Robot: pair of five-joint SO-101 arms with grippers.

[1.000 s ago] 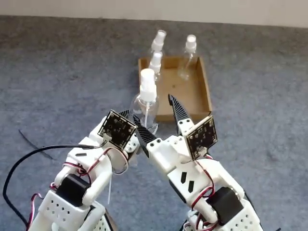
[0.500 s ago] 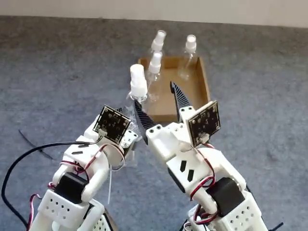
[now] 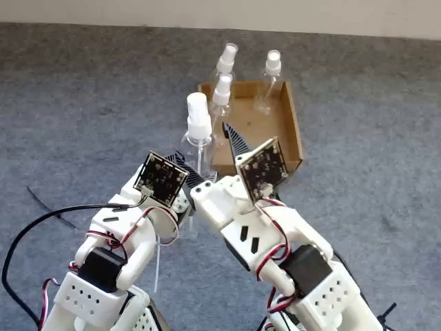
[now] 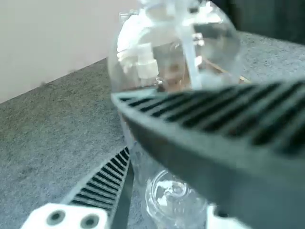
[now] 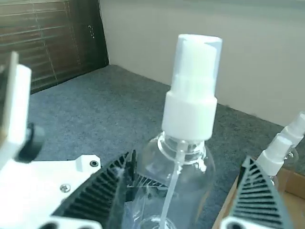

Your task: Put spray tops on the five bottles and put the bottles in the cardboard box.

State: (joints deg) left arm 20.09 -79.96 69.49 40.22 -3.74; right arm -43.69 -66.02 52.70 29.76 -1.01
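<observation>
The clear bottle (image 3: 197,155), white spray top (image 3: 198,114) already seated on its neck, stands upright in the air just short of the cardboard box (image 3: 297,138). The left gripper (image 4: 143,143) has its fingers closed on the lower body, which leaves neck and top free. The right gripper (image 5: 183,191) sits around the upper part of the bottle with its fingers spread wide on either side, touching nothing. That fits a check or a last twist of the top, or a handover; I cannot tell which.

Three more capped bottles are at the box: one (image 3: 267,86) toward its far right corner, one (image 3: 220,96) at its left wall and one (image 3: 227,58) at the far rim, whether inside or just behind I cannot tell. The near half of the box floor looks free, so the held bottle should fit there, provided it clears the near wall and the neighbour by the left wall. The grey tabletop (image 3: 89,103) gives both arms open room to either side.
</observation>
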